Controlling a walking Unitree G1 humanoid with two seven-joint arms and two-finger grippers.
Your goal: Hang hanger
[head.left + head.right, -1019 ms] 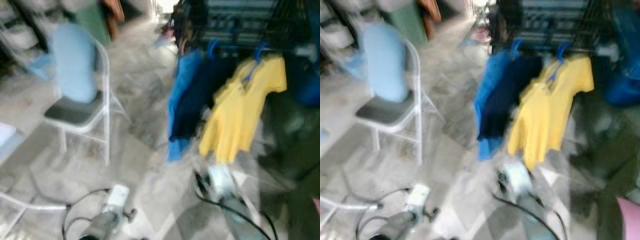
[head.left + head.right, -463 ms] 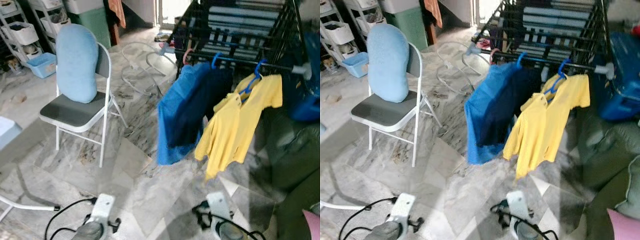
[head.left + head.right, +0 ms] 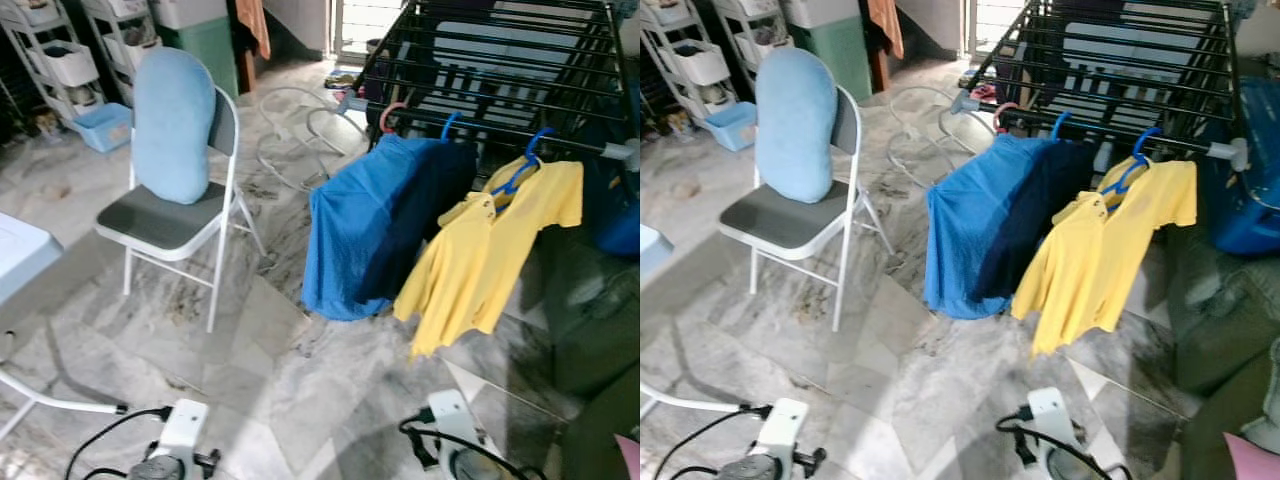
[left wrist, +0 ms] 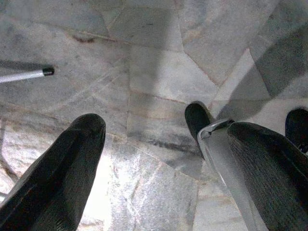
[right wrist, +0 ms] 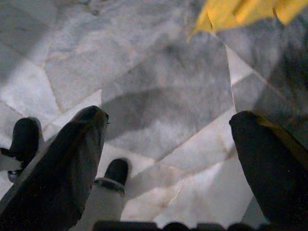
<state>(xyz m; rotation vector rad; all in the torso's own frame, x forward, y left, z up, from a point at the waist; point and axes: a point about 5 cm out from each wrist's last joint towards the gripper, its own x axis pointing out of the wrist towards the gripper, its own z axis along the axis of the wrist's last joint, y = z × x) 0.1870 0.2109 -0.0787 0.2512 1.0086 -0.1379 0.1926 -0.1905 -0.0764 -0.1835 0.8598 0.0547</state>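
Yellow shirt hangs on its blue hanger from the black drying rack beside a blue garment, so I keep both arms low, left claw and right claw spread apart and empty (pointing at the marble floor).

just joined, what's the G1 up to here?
Nothing is in hand. Both arms hang low over the marble floor: the left end effector and the right end effector are open and empty. Ahead, a blue garment and a yellow shirt hang on hangers from the black drying rack; a folding chair stands to the left.
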